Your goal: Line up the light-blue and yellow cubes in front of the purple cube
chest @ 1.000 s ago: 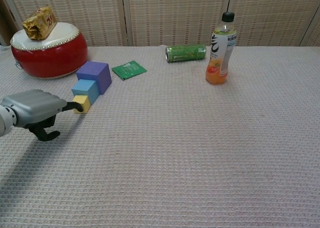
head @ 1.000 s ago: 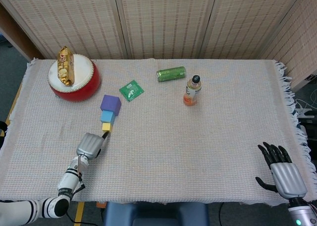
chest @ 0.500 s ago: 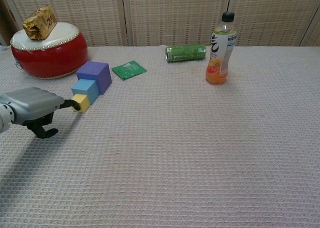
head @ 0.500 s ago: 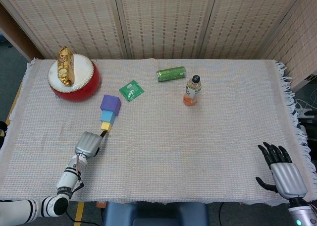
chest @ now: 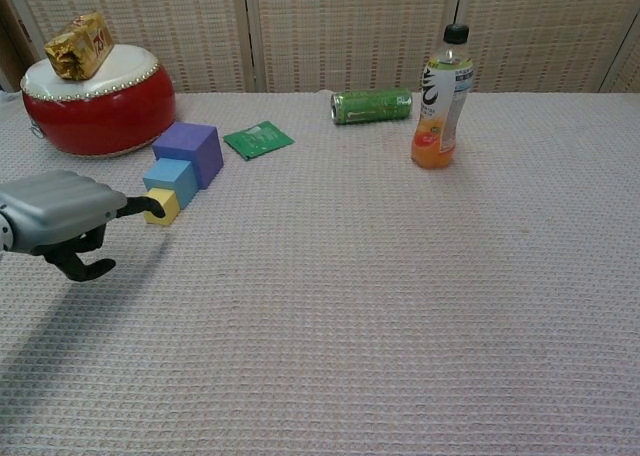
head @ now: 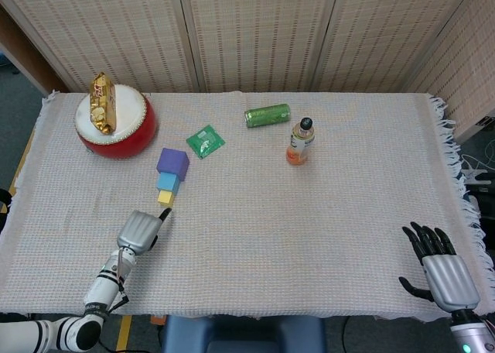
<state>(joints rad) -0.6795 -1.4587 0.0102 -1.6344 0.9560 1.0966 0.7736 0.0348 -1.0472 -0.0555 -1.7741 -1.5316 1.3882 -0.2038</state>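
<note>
My left robot hand [head: 140,231], fingers mostly curled and holding nothing, sits just at 7 o'clock of the yellow cube [head: 165,197], one fingertip pointing at it.

The left hand [head: 140,231] sits low over the near left of the table, its forearm running back toward the near edge. One finger points straight ahead while the rest curl under (the chest view shows the thumb hooked below); it holds nothing. The right hand [head: 441,268] rests at the near right corner, fingers spread and empty.
</note>
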